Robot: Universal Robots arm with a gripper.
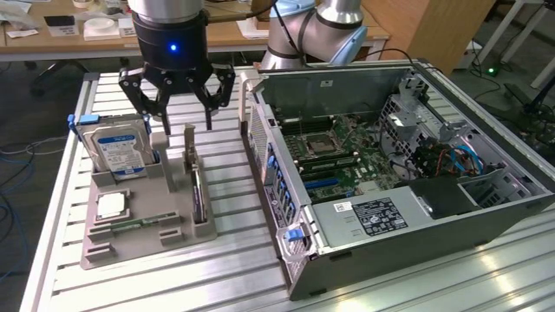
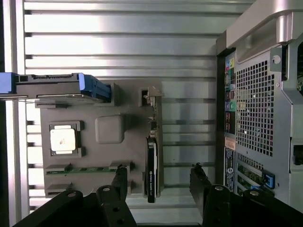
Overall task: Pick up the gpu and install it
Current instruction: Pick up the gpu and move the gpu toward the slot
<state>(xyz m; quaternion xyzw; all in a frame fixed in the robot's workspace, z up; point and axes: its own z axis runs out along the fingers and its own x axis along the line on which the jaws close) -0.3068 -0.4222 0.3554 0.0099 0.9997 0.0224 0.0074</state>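
Observation:
The gpu stands on its long edge in a slot on the exterior view's right side of the grey holder tray. The wrist view shows the gpu edge-on as a thin dark card with a metal bracket at one end. My gripper hangs open just above the card's far end, touching nothing. In the wrist view the gripper has a black finger on each side of the card, with a wide gap between them.
The tray also holds a silver hard drive with a blue label, a square processor and a green memory stick. The open computer case lies right beside the tray on the slatted aluminium table.

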